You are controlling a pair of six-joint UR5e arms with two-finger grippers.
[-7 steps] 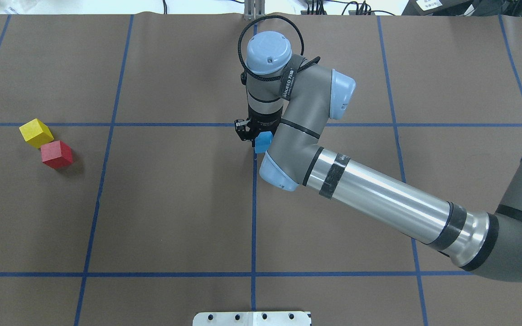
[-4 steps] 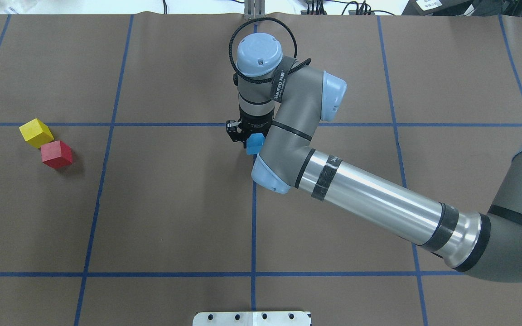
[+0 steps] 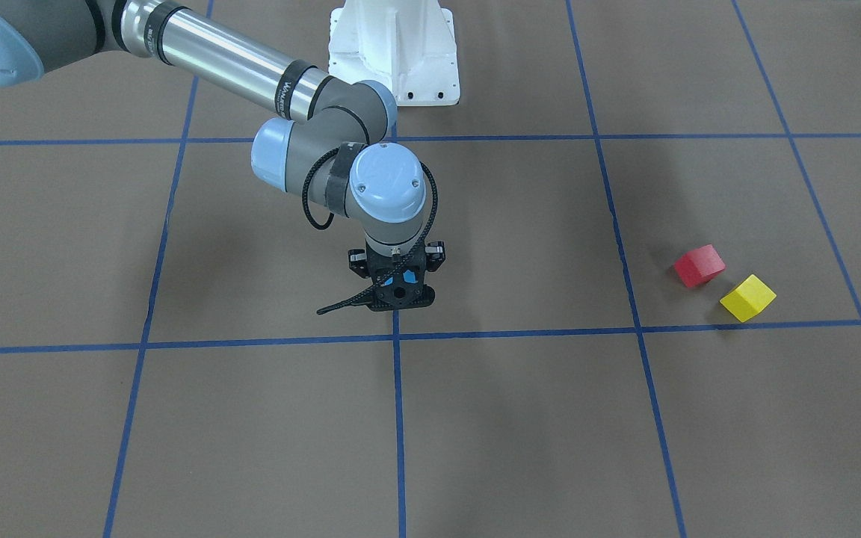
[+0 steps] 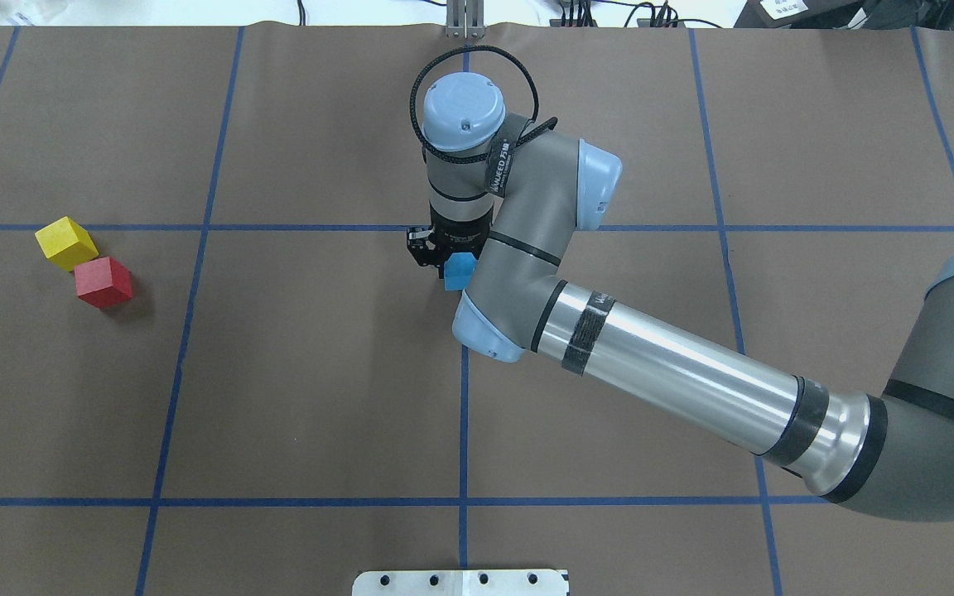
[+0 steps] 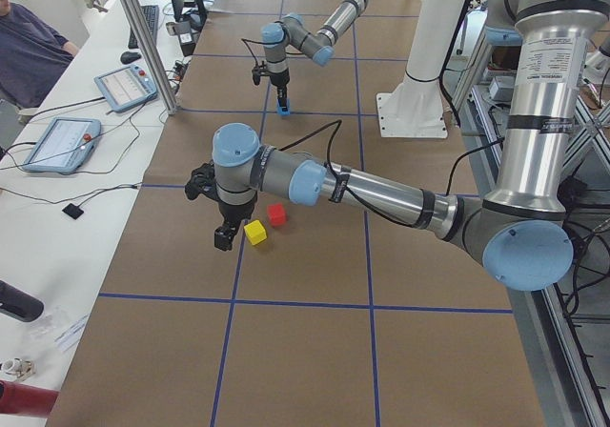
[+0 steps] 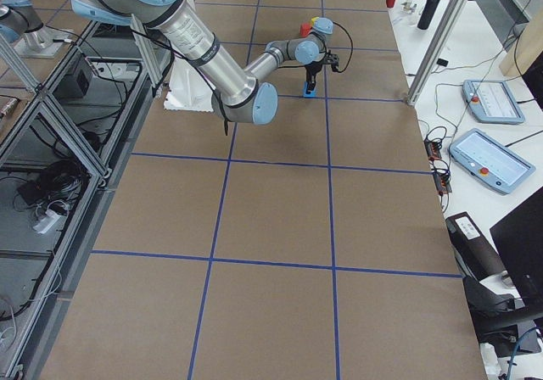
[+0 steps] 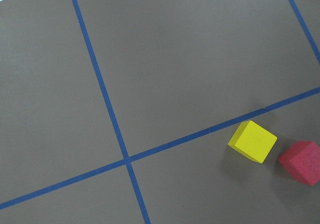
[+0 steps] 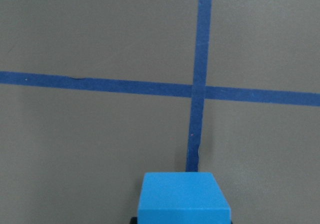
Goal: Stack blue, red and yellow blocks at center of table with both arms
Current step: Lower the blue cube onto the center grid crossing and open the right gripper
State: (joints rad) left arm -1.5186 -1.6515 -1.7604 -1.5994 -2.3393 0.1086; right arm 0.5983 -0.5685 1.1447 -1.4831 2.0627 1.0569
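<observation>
My right gripper (image 4: 446,263) is shut on the blue block (image 4: 459,271) and holds it low over the table's center line crossing; the block fills the bottom of the right wrist view (image 8: 184,199). The yellow block (image 4: 66,242) and the red block (image 4: 103,281) sit side by side on the table at the far left. They also show in the left wrist view, yellow block (image 7: 253,141) and red block (image 7: 301,162). My left gripper (image 5: 222,238) shows only in the exterior left view, beside the yellow block (image 5: 254,232). It is open.
The brown table cover carries a grid of blue tape lines (image 4: 464,414). The white robot base (image 3: 393,52) stands at the table's near edge. Operator tablets (image 6: 485,100) lie on a side table beyond the far edge.
My right arm has moved left with the blue block in its grip, from just right of the center line to on it. The yellow and red blocks have not moved.
</observation>
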